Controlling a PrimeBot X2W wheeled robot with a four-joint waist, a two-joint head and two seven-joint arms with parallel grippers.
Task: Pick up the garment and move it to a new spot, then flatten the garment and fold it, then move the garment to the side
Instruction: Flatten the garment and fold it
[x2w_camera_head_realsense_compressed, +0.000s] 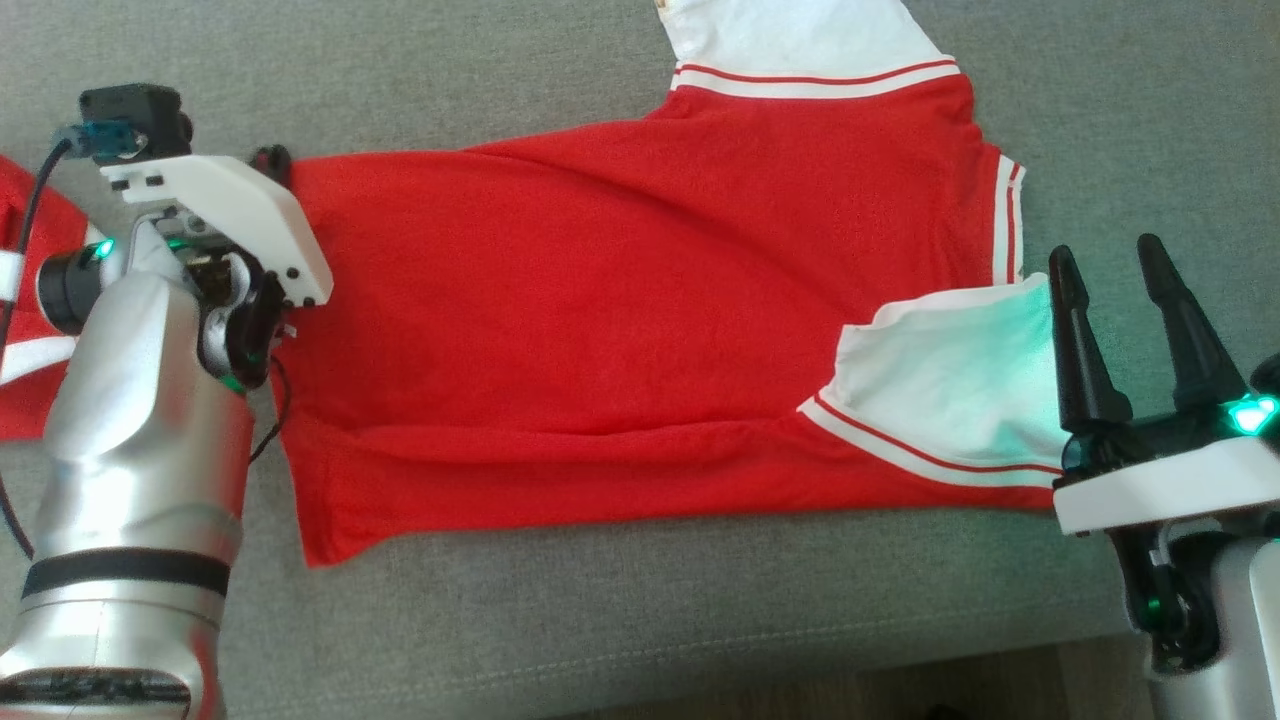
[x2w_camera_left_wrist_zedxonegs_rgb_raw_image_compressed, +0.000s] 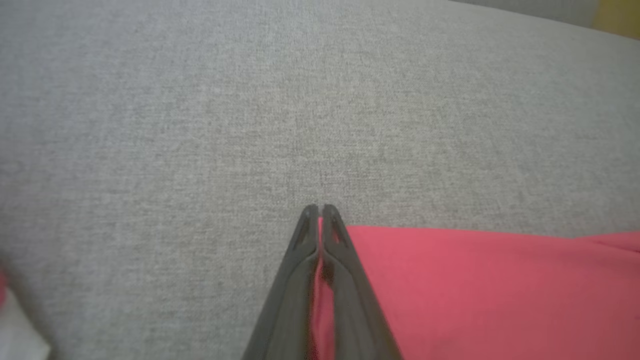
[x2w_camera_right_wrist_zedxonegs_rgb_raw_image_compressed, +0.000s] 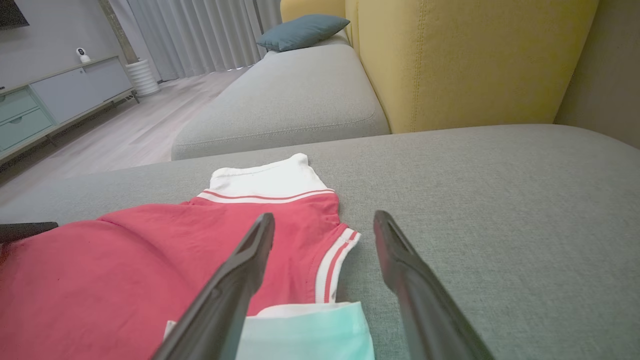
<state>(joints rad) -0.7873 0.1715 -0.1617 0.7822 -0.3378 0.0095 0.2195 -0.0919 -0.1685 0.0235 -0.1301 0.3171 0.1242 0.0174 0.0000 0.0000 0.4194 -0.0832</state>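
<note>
Head view: the red garment (x2w_camera_head_realsense_compressed: 620, 320) lies spread across the middle of the frame on the grey sofa seat (x2w_camera_head_realsense_compressed: 600, 620), with a white part running off the top edge. The left claw (x2w_camera_head_realsense_compressed: 272, 160) sits at the garment's upper left corner, and most of it is hidden behind its white wrist housing. At lower right the right claw (x2w_camera_head_realsense_compressed: 1125, 330) stands wide, fingers pointing up the frame, just beside the white sleeve (x2w_camera_head_realsense_compressed: 950, 390) that lies folded over the red. Some red and white cloth (x2w_camera_head_realsense_compressed: 20, 330) shows at the far left edge, behind the arm.

Left wrist view: the left claw (x2w_camera_left_wrist_zedxonegs_rgb_raw_image_compressed: 319, 210) is pinched narrow, with a strip of the garment (x2w_camera_left_wrist_zedxonegs_rgb_raw_image_compressed: 475, 290) caught between its two fingers. The red cloth spreads to the lower right, and the sofa seat (x2w_camera_left_wrist_zedxonegs_rgb_raw_image_compressed: 200, 125) lies above.

Right wrist view: the right claw (x2w_camera_right_wrist_zedxonegs_rgb_raw_image_compressed: 324, 217) is wide and holds nothing. The garment (x2w_camera_right_wrist_zedxonegs_rgb_raw_image_compressed: 125, 270) lies at lower left, and the white sleeve (x2w_camera_right_wrist_zedxonegs_rgb_raw_image_compressed: 305, 330) is at the bottom between the fingers. A yellow backrest (x2w_camera_right_wrist_zedxonegs_rgb_raw_image_compressed: 475, 60) rises at upper right, and a teal pillow (x2w_camera_right_wrist_zedxonegs_rgb_raw_image_compressed: 302, 30) lies at the top.
</note>
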